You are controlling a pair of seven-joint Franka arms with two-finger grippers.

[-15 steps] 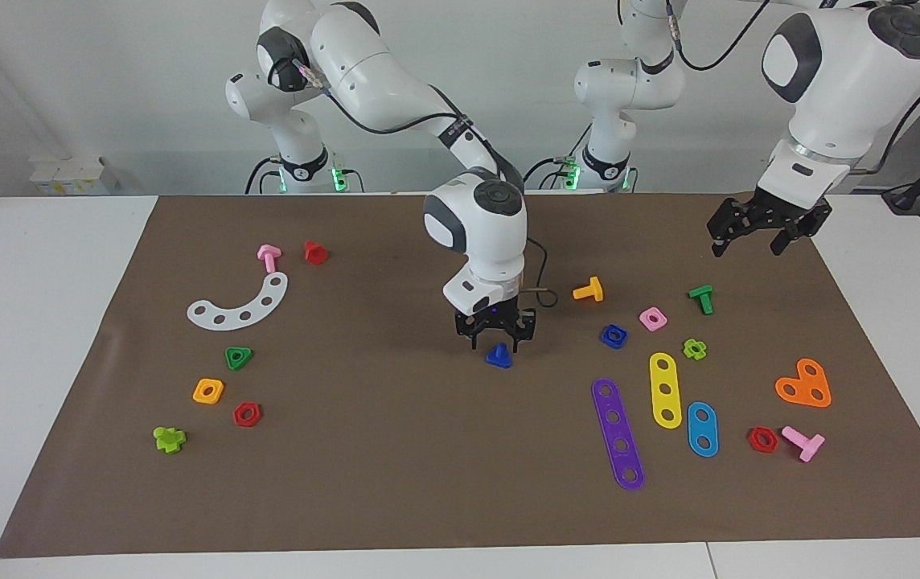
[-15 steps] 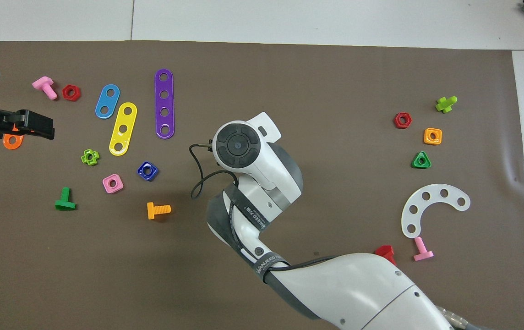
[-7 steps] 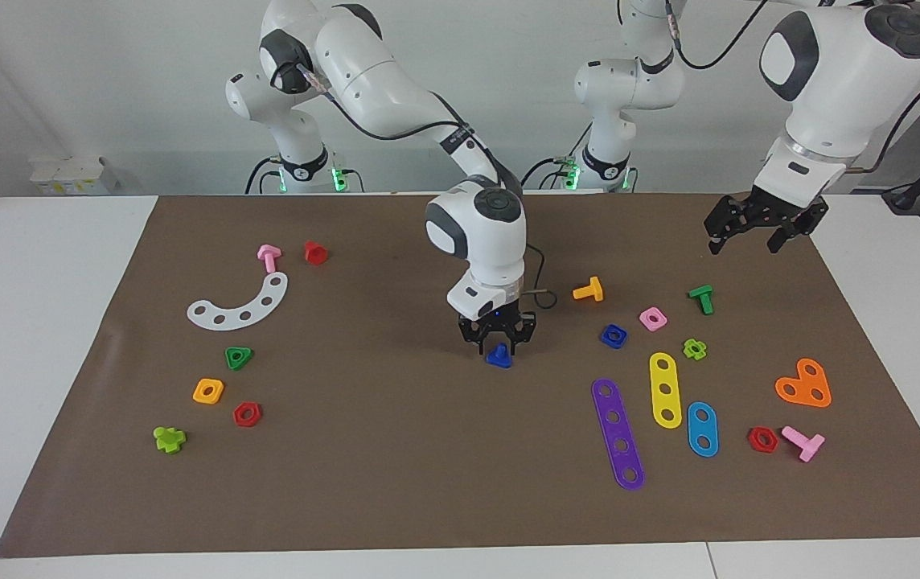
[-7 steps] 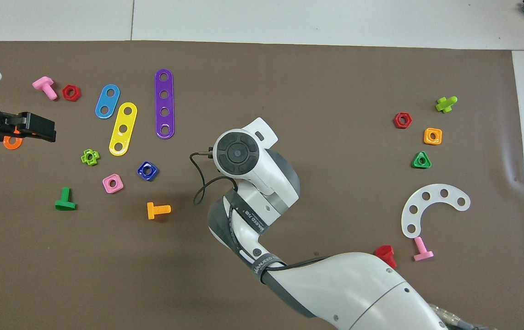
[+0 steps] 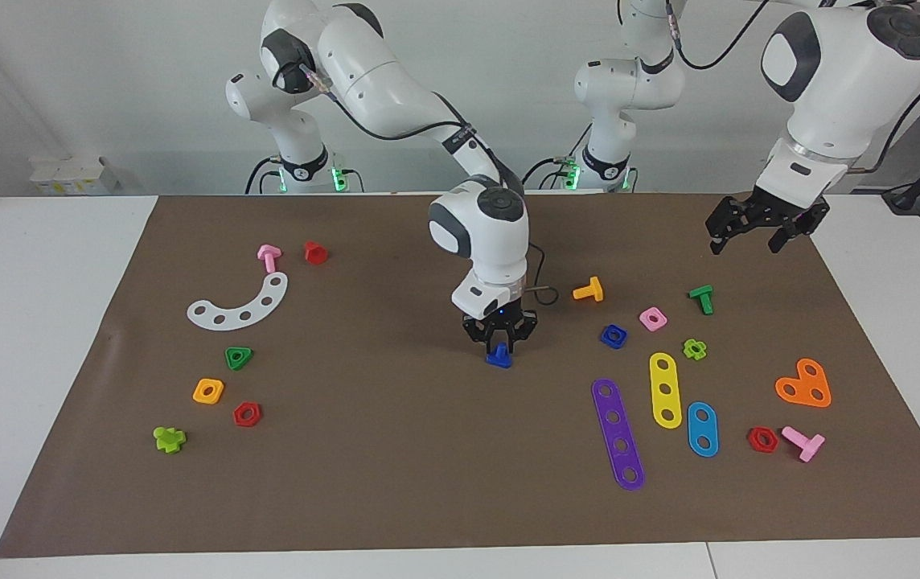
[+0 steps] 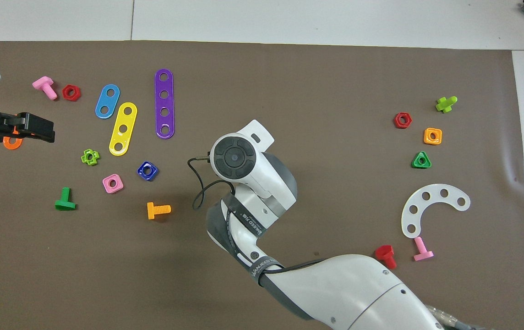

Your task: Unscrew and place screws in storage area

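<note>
A dark-blue screw (image 5: 499, 357) stands head-down on the brown mat (image 5: 396, 450) near the table's middle, its stem pointing up. My right gripper (image 5: 499, 347) is down over it, its fingers closed in on the stem. In the overhead view the right arm's wrist (image 6: 234, 156) hides the screw. My left gripper (image 5: 747, 244) hangs open and empty above the mat at the left arm's end. In the overhead view it (image 6: 37, 128) is over the orange heart plate (image 6: 12, 142). The left arm waits.
A blue square nut (image 5: 614, 335), orange bolt (image 5: 589, 290), pink nut (image 5: 653, 318), green bolt (image 5: 701, 298) and coloured strips (image 5: 618, 434) lie toward the left arm's end. A white curved plate (image 5: 241, 305), nuts and bolts lie toward the right arm's end.
My right gripper has come down onto the dark-blue screw and its fingers have narrowed around the stem. The left gripper has barely moved.
</note>
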